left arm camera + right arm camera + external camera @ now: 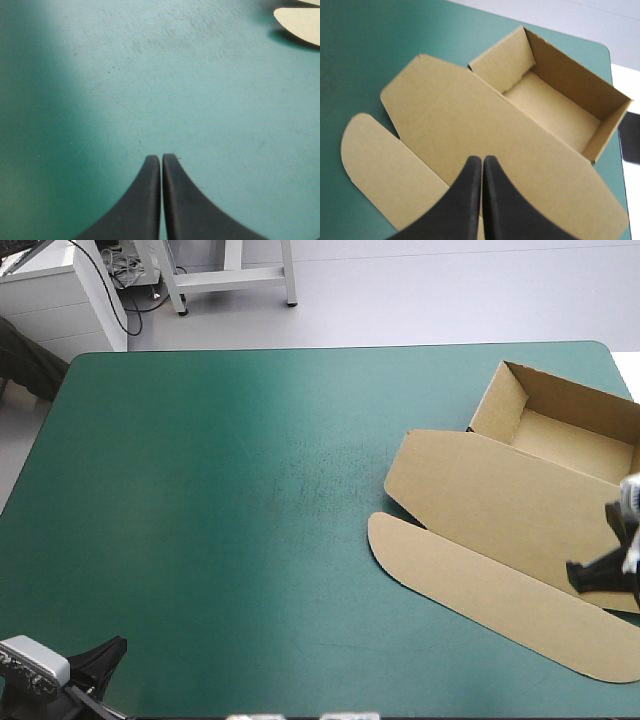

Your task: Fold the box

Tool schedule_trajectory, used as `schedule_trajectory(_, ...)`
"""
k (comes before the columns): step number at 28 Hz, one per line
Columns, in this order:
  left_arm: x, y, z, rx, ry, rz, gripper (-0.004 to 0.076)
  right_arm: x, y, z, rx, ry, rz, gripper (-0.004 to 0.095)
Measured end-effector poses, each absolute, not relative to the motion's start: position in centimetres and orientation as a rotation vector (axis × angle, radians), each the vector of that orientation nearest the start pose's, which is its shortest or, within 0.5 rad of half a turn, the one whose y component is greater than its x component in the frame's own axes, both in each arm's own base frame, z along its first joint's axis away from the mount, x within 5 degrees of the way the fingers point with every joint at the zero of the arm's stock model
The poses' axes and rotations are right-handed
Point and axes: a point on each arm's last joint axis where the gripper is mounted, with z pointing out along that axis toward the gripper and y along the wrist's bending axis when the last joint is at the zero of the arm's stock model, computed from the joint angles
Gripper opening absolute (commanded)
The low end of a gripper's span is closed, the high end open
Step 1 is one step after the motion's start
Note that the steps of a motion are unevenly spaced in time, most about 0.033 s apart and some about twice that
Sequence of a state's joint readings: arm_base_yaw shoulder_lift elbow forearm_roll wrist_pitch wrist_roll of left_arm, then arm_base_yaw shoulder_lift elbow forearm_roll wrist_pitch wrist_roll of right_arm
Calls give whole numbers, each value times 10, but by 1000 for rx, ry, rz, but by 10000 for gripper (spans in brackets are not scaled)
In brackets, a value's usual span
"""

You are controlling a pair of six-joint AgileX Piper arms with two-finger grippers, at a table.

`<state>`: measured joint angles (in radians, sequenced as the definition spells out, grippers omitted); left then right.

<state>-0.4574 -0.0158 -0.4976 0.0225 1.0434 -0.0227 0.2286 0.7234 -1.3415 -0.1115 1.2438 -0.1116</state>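
box (505,500) at 3 o'clock on desk (220,500): tray (572,436) open at 2, lid (490,490) and rounded flap (480,590) flat toward 4. Right end effector (482,159) clenched, empty, over lid. Left end effector (161,157) clenched, empty, over bare desk at 7.

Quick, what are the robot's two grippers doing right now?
Left gripper: shut, holding nothing.
Right gripper: shut, over the box, holding nothing.
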Motion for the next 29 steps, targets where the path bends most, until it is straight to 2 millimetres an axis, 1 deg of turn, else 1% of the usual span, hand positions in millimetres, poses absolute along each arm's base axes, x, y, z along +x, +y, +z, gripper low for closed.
schedule_trajectory(3,-5,4,278,436,1977,-278,-8,42,-2,439,-315,2062,-79,-13)
schedule_trajectory(7,-5,4,278,436,1977,-278,-8,22,-6,391,-317,2048,-79,-13)
schedule_trajectory(10,-5,4,278,436,1977,-278,-8,16,-8,355,-323,2052,-79,-13)
schedule_trajectory(15,-5,4,278,436,1977,-278,-8,8,-9,308,-311,2047,-67,-15)
schedule_trajectory(19,-5,4,278,436,1977,-278,-8,8,-8,283,-269,2071,-33,-15)
schedule_trajectory(21,-5,4,278,436,1977,-278,-8,8,-8,276,-270,2084,-20,-15)
schedule_trajectory(29,-5,4,278,436,1977,-278,-8,7,-6,274,-266,2084,5,-15)
